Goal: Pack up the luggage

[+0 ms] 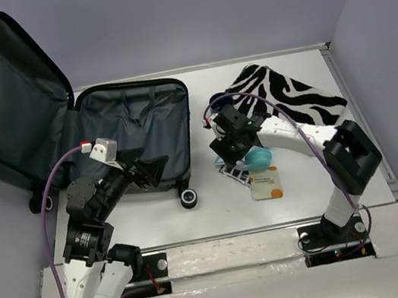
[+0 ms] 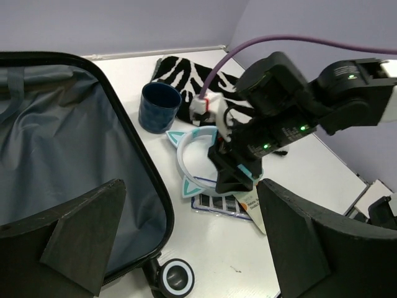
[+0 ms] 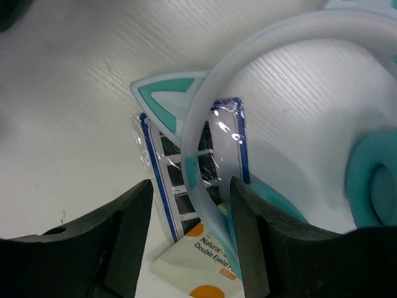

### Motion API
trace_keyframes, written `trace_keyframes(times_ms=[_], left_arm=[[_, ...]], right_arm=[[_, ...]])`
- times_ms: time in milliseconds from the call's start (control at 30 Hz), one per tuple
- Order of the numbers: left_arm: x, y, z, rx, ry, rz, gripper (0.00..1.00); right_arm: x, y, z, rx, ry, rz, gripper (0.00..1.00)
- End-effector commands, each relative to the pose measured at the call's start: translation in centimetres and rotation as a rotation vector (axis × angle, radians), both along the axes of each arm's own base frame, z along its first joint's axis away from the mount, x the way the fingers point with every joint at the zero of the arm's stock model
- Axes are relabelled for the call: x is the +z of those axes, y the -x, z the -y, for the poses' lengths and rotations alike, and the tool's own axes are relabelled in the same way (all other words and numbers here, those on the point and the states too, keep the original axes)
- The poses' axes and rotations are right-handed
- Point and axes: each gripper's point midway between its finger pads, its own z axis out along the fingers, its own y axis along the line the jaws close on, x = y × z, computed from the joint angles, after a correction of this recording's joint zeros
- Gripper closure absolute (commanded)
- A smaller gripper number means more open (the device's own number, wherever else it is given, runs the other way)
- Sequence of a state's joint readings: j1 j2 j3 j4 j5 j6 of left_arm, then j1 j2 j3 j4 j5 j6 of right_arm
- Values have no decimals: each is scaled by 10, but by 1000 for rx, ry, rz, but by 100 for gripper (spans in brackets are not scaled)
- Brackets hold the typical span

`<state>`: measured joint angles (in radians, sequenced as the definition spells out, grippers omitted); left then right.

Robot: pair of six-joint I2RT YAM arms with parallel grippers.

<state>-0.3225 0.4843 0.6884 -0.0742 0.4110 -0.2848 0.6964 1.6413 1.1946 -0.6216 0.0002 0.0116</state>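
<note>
Right fingers (image 3: 124,242): apart, straddling the white band of the cat-ear headphones (image 3: 195,124). The band sits close to one finger with a gap at the other, so it is not clamped. Only the right wrist view shows this gap; in the top view the wrist covers it. Under the band: clear blue-edged packet (image 3: 164,180), white card (image 3: 198,270) with orange dot. Left fingers (image 2: 80,242): spread wide, nothing between them, above the near rim of the luggage (image 1: 137,125). Luggage lies open at the far left corner of the counter (image 1: 219,219), lid propped up past the left edge. Left wrist and top views: blue cup (image 2: 159,107) just beside the zebra cloth (image 1: 293,94), far right corner.
</note>
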Motion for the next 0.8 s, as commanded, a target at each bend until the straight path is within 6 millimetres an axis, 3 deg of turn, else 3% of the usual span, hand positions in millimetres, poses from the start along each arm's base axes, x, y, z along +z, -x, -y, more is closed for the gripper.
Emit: trace_keyframes(times_ms=[0, 200, 367, 467, 767], left_arm=[[13, 0, -3, 14, 4, 43, 1], [15, 2, -4, 13, 6, 49, 1], [15, 2, -4, 13, 6, 49, 1], [14, 1, -3, 13, 7, 47, 1], [14, 0, -4, 17, 10, 45, 1]], right_arm=[[-17, -11, -27, 95, 26, -12, 43], [-40, -8, -30, 110, 62, -54, 49], [-43, -12, -30, 103, 66, -37, 84], [-27, -21, -27, 81, 88, 37, 93], [58, -19, -24, 38, 32, 222, 93]])
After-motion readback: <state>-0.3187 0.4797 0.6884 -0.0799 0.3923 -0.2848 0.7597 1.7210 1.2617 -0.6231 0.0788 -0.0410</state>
